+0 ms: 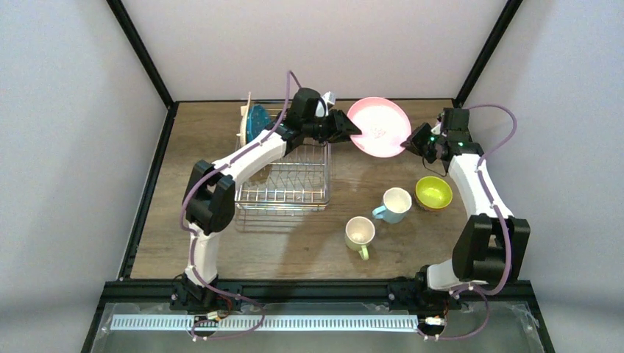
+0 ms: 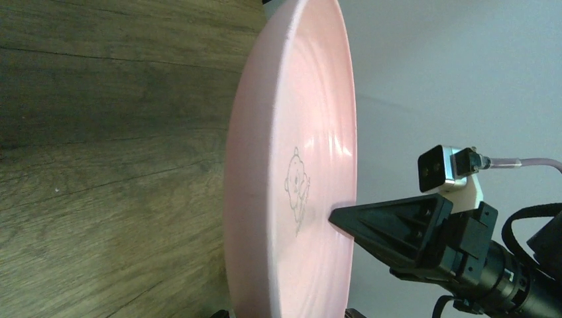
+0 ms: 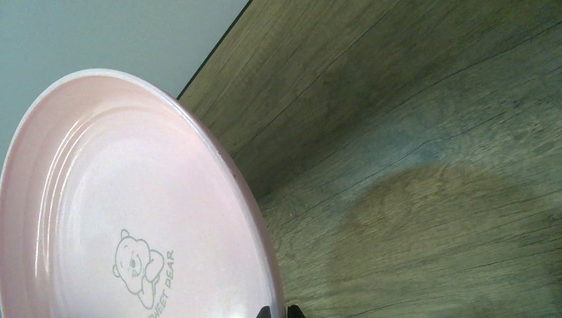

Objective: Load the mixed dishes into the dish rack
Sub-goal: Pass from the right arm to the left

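Observation:
The pink round plate (image 1: pixel 379 126) is held up tilted above the table at the back, between both arms. My right gripper (image 1: pixel 407 147) is shut on its right rim; its tips pinch the rim in the right wrist view (image 3: pixel 277 310). My left gripper (image 1: pixel 353 129) is at the plate's left edge, jaws spread on either side of the rim, with the plate (image 2: pixel 291 165) filling the gap. The dish rack (image 1: pixel 283 187) holds the teal dotted plate (image 1: pixel 257 122) and the tan plate (image 1: pixel 244 126) on edge at its far end.
The light-blue mug (image 1: pixel 396 204), the pale yellow-green mug (image 1: pixel 360 234) and the lime-inside bowl (image 1: pixel 433 193) stand on the wooden table right of the rack. The right arm's black fingers (image 2: pixel 388 228) show against the plate's face in the left wrist view.

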`<state>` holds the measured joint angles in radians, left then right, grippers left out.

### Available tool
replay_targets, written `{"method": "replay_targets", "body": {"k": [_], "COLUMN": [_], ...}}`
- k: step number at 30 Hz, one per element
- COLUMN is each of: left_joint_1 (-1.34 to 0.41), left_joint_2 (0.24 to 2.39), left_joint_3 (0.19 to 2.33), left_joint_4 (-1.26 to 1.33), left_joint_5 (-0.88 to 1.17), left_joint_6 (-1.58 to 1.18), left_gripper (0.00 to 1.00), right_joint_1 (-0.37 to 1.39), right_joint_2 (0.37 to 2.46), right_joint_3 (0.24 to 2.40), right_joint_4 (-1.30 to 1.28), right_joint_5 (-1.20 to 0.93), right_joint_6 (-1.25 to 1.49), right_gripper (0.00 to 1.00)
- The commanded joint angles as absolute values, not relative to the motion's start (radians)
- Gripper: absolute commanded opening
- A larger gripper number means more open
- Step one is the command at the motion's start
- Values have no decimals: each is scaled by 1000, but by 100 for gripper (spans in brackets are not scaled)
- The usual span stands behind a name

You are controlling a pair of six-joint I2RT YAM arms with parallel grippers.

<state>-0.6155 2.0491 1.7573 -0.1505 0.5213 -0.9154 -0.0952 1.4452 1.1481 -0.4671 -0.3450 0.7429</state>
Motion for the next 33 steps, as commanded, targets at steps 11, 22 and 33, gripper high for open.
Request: {"method": "replay_targets", "body": {"k": [11,22,33], "left_joint_1": [-625,-631,-634], "left_joint_2": [2055,2035,1997], "left_joint_3": [1762,1752,1754], "left_joint_4": [-80,-91,-178], "left_joint_5": [446,431,353], "left_joint_6": [-974,-951,-900], "left_gripper": [100,28,3], "right_joint_1": [-19,-19,-19], "right_joint_2": [1359,1338,1298], "right_joint_3": [1083,1034,1004], "right_joint_4": [-445,-430,-433], "right_joint_5": [-442,-453,-439], "right_joint_6": [774,771,767], "right_gripper": [1,1,25]}}
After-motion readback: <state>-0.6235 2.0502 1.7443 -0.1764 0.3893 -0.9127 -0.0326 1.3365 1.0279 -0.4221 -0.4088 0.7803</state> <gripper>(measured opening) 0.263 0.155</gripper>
